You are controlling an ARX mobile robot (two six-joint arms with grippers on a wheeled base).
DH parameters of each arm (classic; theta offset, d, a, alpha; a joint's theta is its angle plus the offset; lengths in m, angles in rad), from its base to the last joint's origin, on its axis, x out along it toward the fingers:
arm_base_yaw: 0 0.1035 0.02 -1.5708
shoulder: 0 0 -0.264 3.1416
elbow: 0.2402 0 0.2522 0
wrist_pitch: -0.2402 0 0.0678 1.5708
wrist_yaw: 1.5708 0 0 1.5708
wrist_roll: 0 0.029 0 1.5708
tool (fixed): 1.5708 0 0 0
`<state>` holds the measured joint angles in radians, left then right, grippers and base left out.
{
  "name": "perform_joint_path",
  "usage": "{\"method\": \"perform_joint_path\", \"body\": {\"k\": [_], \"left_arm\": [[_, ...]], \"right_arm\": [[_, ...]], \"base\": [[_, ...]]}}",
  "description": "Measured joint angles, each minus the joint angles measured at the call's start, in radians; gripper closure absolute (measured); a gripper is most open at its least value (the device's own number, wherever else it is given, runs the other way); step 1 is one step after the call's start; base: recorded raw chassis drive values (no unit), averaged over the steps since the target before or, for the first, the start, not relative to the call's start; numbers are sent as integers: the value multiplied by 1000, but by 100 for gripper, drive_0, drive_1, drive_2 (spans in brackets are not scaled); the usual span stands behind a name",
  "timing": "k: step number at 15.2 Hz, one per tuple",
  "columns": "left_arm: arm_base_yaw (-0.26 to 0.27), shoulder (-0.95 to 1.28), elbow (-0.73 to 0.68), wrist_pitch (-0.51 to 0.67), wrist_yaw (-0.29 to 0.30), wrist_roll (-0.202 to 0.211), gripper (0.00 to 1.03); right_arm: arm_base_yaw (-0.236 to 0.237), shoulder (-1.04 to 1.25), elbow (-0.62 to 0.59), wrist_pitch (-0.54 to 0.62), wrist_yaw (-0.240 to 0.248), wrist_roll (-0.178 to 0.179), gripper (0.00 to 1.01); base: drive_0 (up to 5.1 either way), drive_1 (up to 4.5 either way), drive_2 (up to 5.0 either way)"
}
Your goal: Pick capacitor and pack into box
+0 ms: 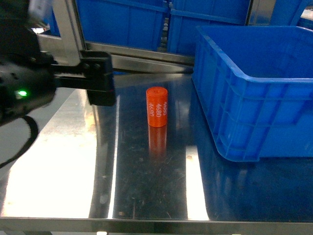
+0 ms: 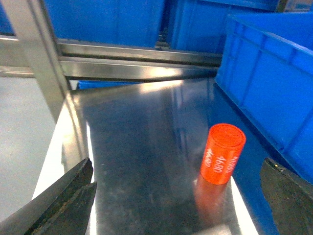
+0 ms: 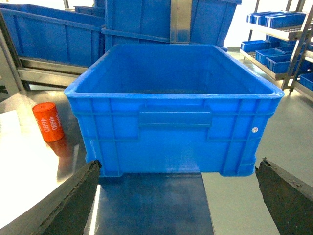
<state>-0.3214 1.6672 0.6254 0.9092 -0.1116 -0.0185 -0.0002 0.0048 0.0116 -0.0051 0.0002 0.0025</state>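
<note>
As the left gripper (image 2: 176, 196) hangs with jaws spread wide and nothing between them, an orange capacitor (image 1: 157, 106) marked 4680 stands upright on the steel table (image 1: 63, 166), just beside a large blue crate (image 1: 254, 83) and untouched. The approach to the pick appears to be the step in hand. The next move likely calls for advancing the left jaws around the cylinder before closing. The right gripper (image 3: 178, 196), also spread and empty, faces the crate. No pink box shows in any view.
</note>
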Motion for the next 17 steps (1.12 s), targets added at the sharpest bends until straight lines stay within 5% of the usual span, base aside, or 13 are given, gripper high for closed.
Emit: {"method": "perform_joint_path", "body": {"k": [3, 12, 14, 15, 16, 17], "left_arm": [[-56, 173, 118, -12, 23, 1, 5], [-80, 483, 357, -40, 32, 1, 5], [-86, 642, 557, -78, 15, 0, 5], [-86, 702, 647, -97, -13, -9, 8], [-89, 704, 654, -122, -3, -28, 26], [-90, 705, 654, -121, 6, -31, 33]], "right_arm": [[0, 0, 0, 0, 0, 0, 3], [0, 0, 0, 0, 0, 0, 3], [0, 0, 0, 0, 0, 0, 3], [0, 0, 0, 0, 0, 0, 3], [0, 0, 0, 0, 0, 0, 3], [0, 0, 0, 0, 0, 0, 3]], "base": [[0, 0, 0], [0, 0, 0], [0, 0, 0], [0, 0, 0], [0, 0, 0], [0, 0, 0]]}}
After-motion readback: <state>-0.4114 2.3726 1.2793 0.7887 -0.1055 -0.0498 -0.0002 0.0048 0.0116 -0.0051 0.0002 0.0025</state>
